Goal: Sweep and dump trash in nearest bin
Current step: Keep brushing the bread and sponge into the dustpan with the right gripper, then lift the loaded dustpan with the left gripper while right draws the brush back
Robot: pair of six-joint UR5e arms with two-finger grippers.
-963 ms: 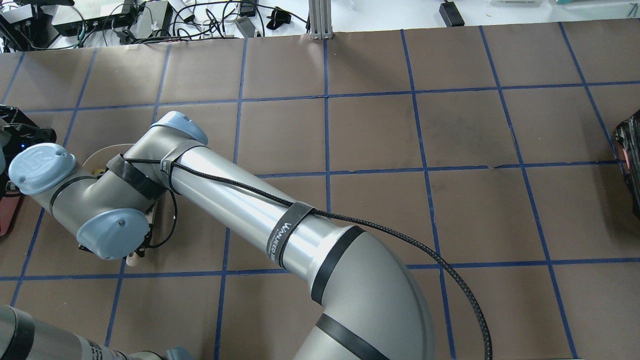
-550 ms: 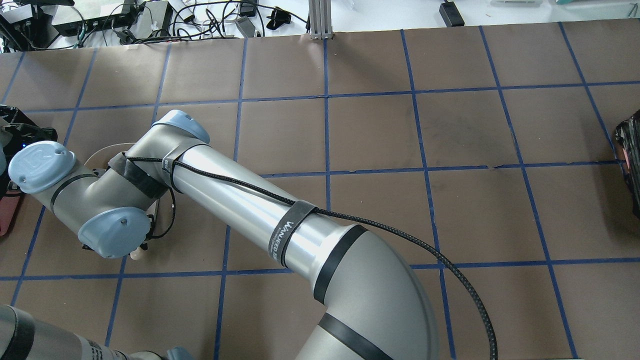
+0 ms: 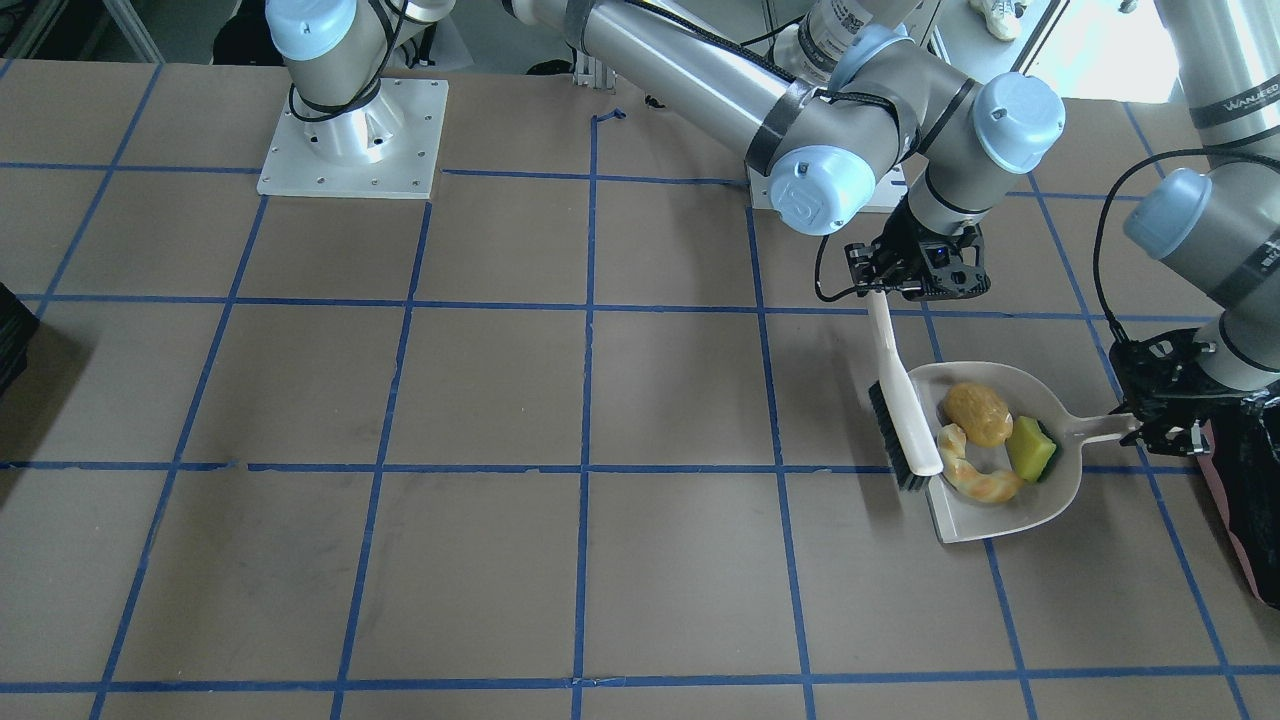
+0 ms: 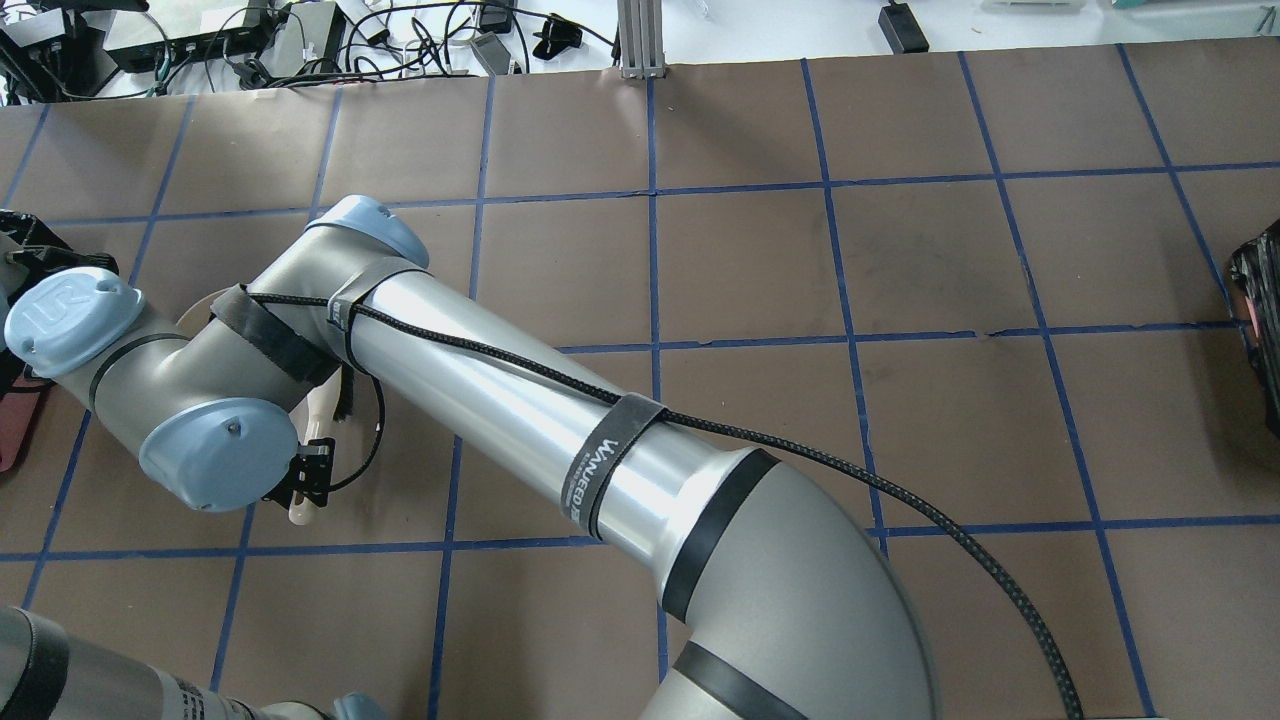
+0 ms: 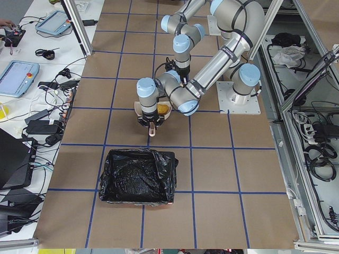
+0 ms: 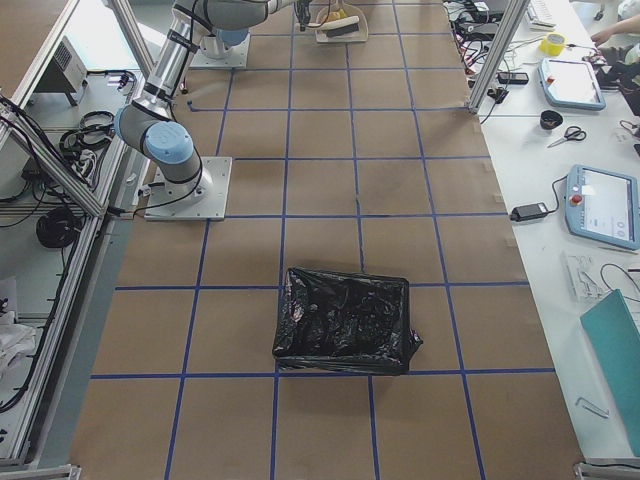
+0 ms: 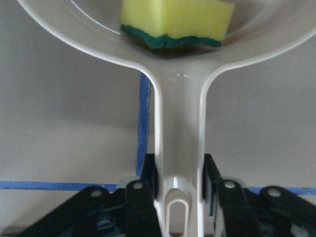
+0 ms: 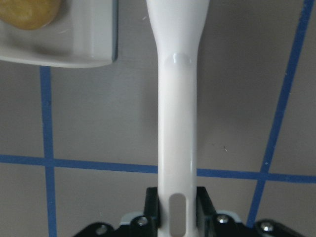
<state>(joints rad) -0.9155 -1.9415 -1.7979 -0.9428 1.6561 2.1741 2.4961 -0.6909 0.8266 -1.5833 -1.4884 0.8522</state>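
**Sweeping station, front, side and wrist views.** A cream plastic dustpan (image 3: 992, 517) rests on the brown taped-grid table (image 3: 500, 400). The left gripper (image 7: 178, 197) is clamped on its handle. Inside the pan lies the trash:
- a wrinkled tan-brown lump (image 3: 977, 414);
- a yellow-green sponge piece (image 3: 1030, 450), nearest the handle;
- a cream-orange scrap (image 3: 975, 477).

A white-handled, black-bristled brush (image 3: 897, 400), its handle clamped in the right gripper (image 8: 177, 207), lies along the pan's open edge. The pink-sided, black-bag-lined bin (image 3: 1255, 500) stands just to the right of the pan's handle.

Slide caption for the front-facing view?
Trash lies in cream plastic dustpan held by left gripper; right gripper holds white-handled brush.
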